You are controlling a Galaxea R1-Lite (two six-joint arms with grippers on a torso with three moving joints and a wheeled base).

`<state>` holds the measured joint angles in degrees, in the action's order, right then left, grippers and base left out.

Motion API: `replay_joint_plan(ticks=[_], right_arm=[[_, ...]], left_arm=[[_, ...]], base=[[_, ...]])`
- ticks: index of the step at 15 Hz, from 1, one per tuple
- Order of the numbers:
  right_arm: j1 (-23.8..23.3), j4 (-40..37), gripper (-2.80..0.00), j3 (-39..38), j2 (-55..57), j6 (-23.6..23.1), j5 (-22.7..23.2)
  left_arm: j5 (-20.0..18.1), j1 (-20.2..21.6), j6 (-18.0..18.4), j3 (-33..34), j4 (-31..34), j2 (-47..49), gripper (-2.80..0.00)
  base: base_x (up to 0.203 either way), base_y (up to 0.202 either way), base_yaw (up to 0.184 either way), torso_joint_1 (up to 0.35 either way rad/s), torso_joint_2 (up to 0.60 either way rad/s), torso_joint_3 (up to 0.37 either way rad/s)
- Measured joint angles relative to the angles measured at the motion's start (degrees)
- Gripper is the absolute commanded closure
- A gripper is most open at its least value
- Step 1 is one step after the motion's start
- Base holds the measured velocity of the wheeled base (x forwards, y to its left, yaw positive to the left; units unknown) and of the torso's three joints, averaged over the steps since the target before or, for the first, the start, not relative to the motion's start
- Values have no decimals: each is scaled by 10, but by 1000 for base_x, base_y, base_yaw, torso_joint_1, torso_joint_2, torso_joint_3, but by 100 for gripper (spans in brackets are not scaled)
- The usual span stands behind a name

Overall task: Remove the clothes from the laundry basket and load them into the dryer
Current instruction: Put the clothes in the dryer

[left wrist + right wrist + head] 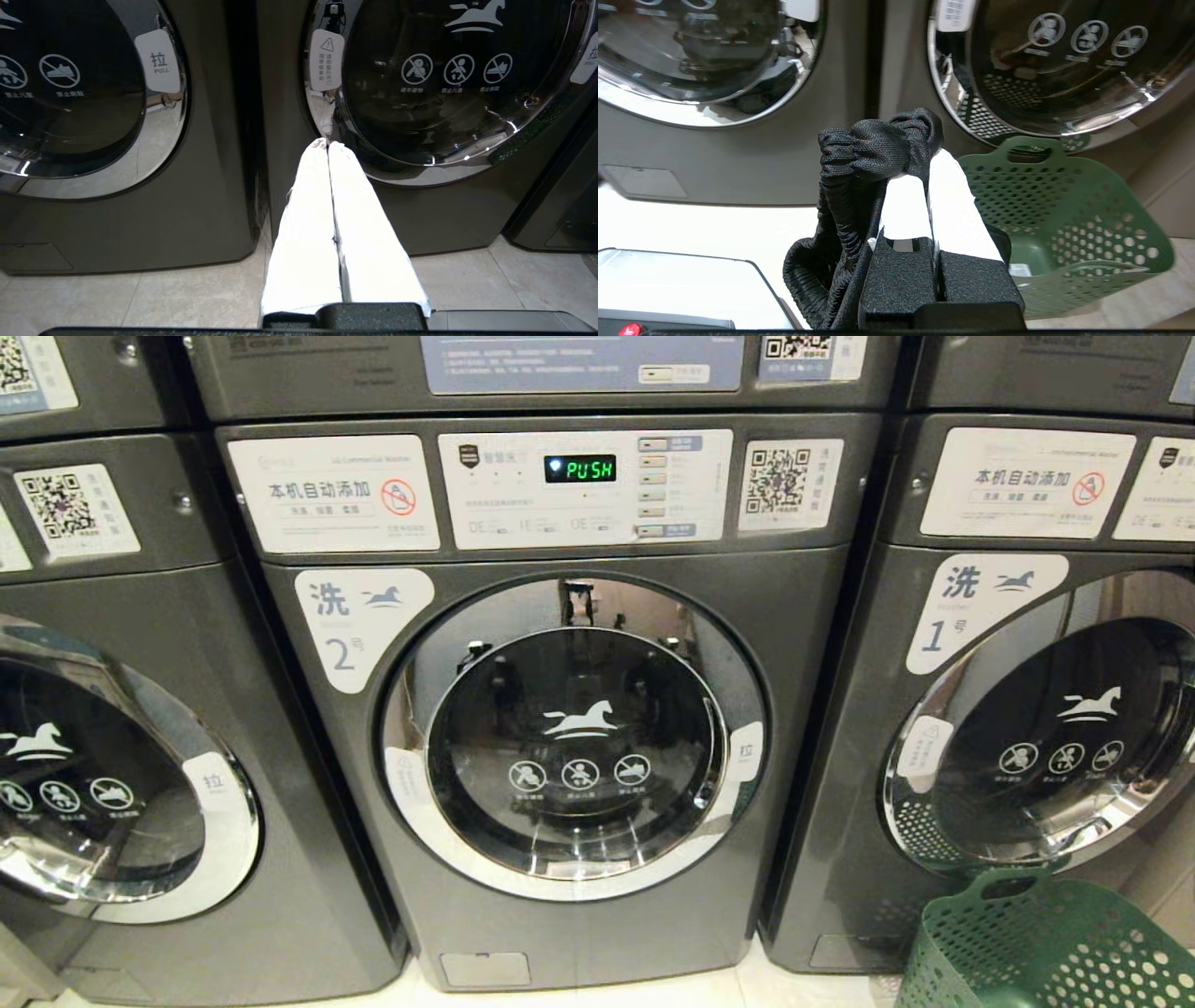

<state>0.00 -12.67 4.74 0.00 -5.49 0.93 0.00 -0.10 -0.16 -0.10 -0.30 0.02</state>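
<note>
Three front-loading machines (579, 709) stand in the lower row (round doors all shut); one green laundry basket (1055, 952); one black garment (873, 154); two grippers: left gripper (328, 145), right gripper (924, 177).

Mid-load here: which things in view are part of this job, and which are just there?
Job:
- right gripper, shut on black garment
- green laundry basket
- middle machine, door closed

Not involved:
- left gripper, shut, empty
- left-hand machine
- right-hand machine

Left gripper (328, 144) low, white fingers (303, 224) pressed together (nothing between); right gripper (920, 168) clamped on black garment (868, 154)
</note>
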Motion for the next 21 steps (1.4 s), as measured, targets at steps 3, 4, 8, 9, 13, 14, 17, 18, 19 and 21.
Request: replay_joint_plan(ticks=[3,4,8,9,13,14,17,18,19,21], right_arm=[[0,0,0,0,0,0,0],[0,0,0,0,0,0,0],[0,0,0,0,0,0,0],[0,0,0,0,0,0,0],[0,0,0,0,0,0,0],[0,0,0,0,0,0,0],[0,0,0,0,0,0,0],[0,0,0,0,0,0,0],[0,0,0,0,0,0,0],[0,0,0,0,0,0,0]], left_arm=[[0,0,0,0,0,0,0],[0,0,0,0,0,0,0],[0,0,0,0,0,0,0],[0,0,0,0,0,0,0],[0,0,0,0,0,0,0],[0,0,0,0,0,0,0],[0,0,0,0,0,0,0],[0,0,1,0,0,0,0],[0,0,1,0,0,0,0],[0,0,1,0,0,0,0]], base=[[0,199,-2,2,2,3],[0,199,-2,7,2,2],[0,195,-1,4,1,0],[0,198,-2,-1,3,6],[0,196,-2,1,2,3],[0,180,-2,2,2,2],[0,68,-1,1,-2,2],[0,0,0,0,0,0],[0,0,0,0,0,0],[0,0,0,0,0,0]])
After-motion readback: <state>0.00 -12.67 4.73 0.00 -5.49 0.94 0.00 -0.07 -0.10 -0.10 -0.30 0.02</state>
